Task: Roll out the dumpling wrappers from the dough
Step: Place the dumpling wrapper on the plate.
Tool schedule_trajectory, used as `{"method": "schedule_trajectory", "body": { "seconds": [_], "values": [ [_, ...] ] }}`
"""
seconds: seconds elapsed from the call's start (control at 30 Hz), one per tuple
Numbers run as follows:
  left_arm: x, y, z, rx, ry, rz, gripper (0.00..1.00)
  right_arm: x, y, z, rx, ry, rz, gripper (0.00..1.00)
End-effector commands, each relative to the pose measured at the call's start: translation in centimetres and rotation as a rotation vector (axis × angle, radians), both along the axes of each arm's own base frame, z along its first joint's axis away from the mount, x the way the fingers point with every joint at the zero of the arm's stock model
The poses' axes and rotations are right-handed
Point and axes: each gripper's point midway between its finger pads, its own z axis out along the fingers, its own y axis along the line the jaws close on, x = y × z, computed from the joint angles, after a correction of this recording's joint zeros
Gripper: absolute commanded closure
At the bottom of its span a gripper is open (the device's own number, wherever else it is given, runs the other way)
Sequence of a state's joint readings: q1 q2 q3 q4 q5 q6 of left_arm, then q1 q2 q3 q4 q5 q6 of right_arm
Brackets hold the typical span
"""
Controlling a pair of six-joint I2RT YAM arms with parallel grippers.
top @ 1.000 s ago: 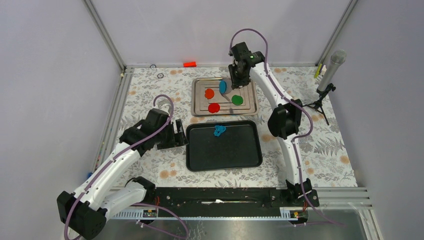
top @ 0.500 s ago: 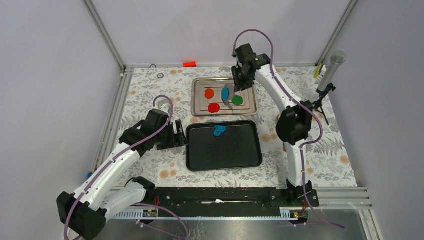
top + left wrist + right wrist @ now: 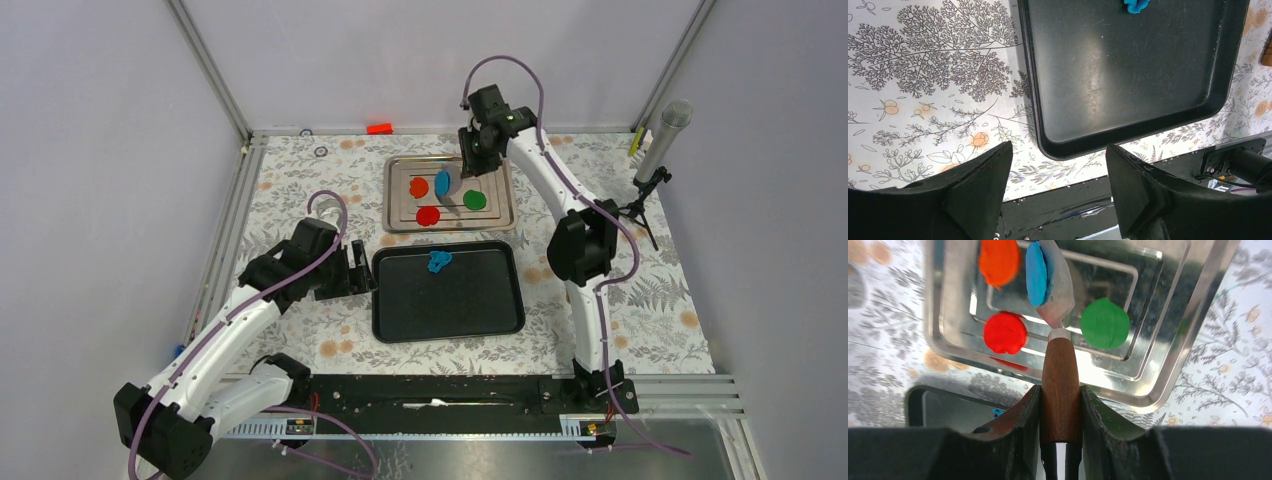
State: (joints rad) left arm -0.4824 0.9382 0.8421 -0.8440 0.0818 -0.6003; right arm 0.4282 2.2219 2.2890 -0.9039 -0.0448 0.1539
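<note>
- Blue wrapper (image 3: 1036,274) rides on the steel blade of the knife (image 3: 1058,295), over the far middle of the silver tray (image 3: 1158,375) and just beside the orange disc (image 3: 998,261).
- The right gripper (image 3: 1060,397) is clamped on the knife's wooden handle, a finger flat against each side.
- The step in hand looks like setting this wrapper down in the bare spot between the orange disc and the green disc (image 3: 1104,323).
- To do it well, bring the blade low and nearly flat. Then draw it out sideways, away from the orange disc, so the soft clay slides off without folding or smearing.
- Keep the tip clear of the red disc (image 3: 1005,333), which lies near the handle's ferrule.
- The wrapper is thin, smooth and oval-looking, seen at a slant. It clings to the blade's left face, and I cannot tell whether its edge touches the tray.
- The left gripper (image 3: 1058,147) has its jaws apart and holds nothing. It hangs over the table (image 3: 923,75) by the left edge of the black tray (image 3: 1030,100).
- The ragged blue scrap (image 3: 1136,5) lies at that tray's far edge, well apart from the discs.
</note>
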Motion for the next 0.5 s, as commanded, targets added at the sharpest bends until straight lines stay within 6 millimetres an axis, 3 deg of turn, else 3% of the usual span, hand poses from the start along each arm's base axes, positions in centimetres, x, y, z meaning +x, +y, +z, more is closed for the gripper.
{"method": "schedule_trajectory", "body": {
  "seconds": [0.0,0.3,0.37,0.47],
  "values": [
    [0.6,-0.6,0.5,-0.019,-0.025,-0.028,0.25,0.3,-0.9,-1.5,-0.030,0.020,-0.026,1.00],
    [0.9,-0.8,0.8,-0.027,-0.031,-0.024,0.25,1.1,-1.1,5.0,-0.001,-0.120,-0.036,1.00],
    [0.9,-0.8,0.7,-0.031,-0.031,-0.024,0.25,1.0,-1.3,4.0,-0.009,-0.113,-0.039,1.00],
    [0.9,-0.9,0.7,-0.038,-0.029,-0.026,0.25,0.2,-1.5,-0.3,-0.041,-0.033,-0.035,1.00]
  ]
}}
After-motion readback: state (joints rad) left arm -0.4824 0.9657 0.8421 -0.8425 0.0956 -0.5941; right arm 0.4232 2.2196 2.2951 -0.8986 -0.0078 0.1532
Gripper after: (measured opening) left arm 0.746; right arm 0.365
